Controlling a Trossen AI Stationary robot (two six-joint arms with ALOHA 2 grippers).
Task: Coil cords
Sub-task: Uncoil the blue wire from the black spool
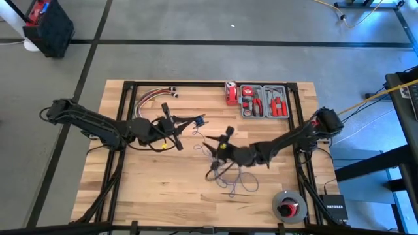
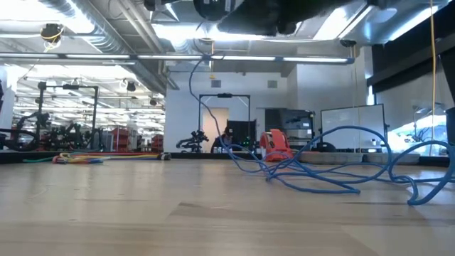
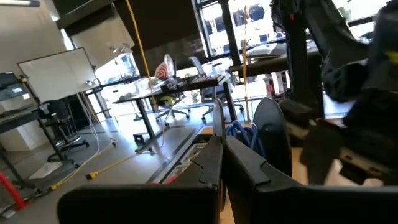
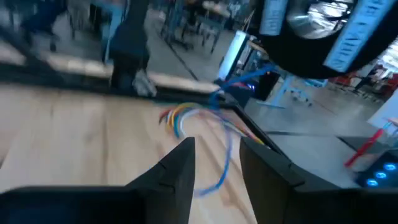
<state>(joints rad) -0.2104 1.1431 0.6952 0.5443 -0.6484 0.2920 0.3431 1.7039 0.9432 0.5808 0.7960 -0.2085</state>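
Note:
The cords are thin blue wire. A loose tangle (image 1: 230,177) lies on the wooden table near its middle, and in the low view it sprawls on the table (image 2: 320,171). One strand (image 2: 195,85) rises from the tangle toward the arms overhead. My left gripper (image 1: 194,121) hovers level above the table's middle, shut, with blue cord (image 1: 200,119) at its tips. My right gripper (image 1: 208,149) is well above the table just left of the tangle. It is open, and a hanging strand (image 4: 225,158) shows between its fingers. My left gripper is shut on the cords. Blue loops (image 3: 239,132) show right beside its closed fingers (image 3: 214,158), which hide the place of contact. The fingers point level toward the table's right. From there the cord hangs slack down to the tangle on the table.
A grey case of red tools (image 1: 264,101) and a red tape measure (image 1: 230,93) sit at the far edge. A bundle of red, yellow and white wires (image 1: 153,98) lies far left. A round spool (image 1: 289,205) stands at the near right corner.

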